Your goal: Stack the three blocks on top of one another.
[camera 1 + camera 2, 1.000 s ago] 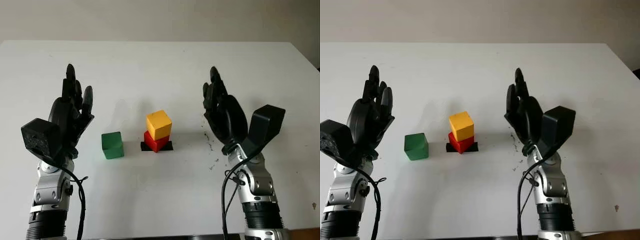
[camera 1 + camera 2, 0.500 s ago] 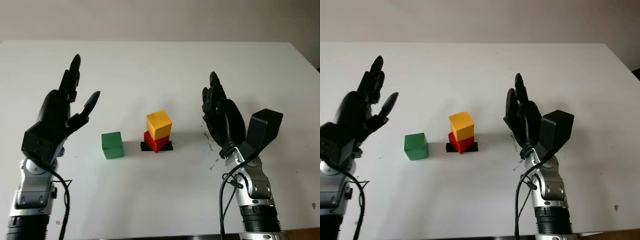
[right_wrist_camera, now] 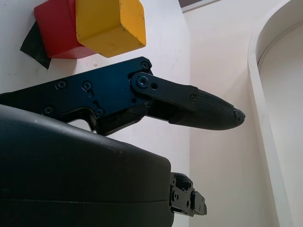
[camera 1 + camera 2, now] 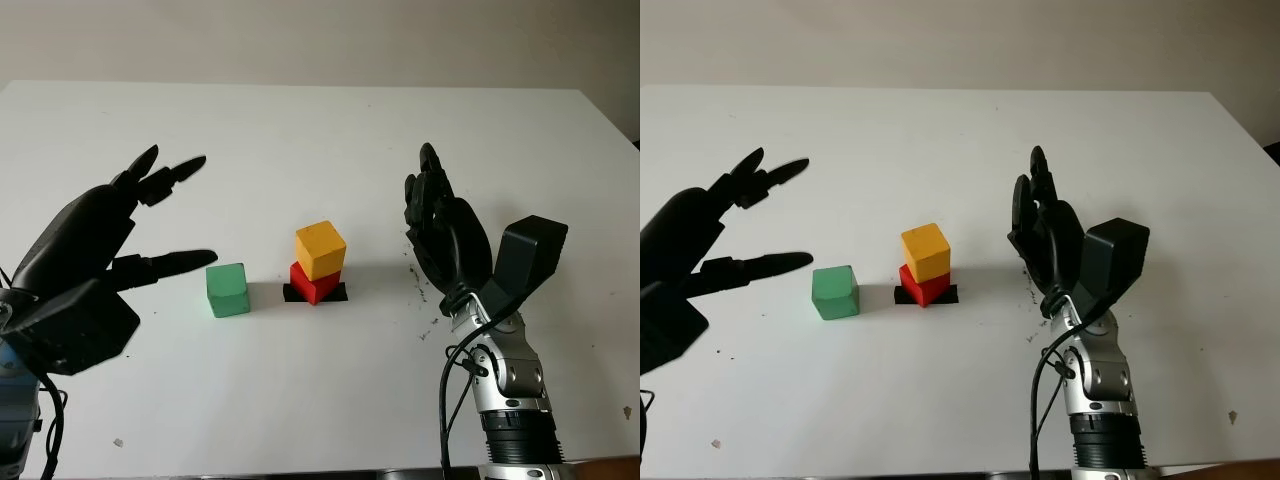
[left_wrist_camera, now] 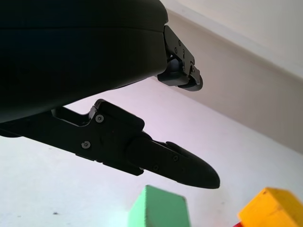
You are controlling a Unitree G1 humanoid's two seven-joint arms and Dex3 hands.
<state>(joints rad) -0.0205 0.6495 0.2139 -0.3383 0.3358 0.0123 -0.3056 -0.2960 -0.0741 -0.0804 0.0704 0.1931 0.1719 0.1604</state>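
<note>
My left hand [image 4: 110,250] is open above the white bench [image 4: 300,130], its fingertips just left of the green block [image 4: 227,290], which sits alone on the bench. Beside it, the yellow block [image 4: 320,249] rests on the red block [image 4: 313,282], on a black patch [image 4: 337,293]. My right hand [image 4: 440,230] is open, right of the stack.
</note>
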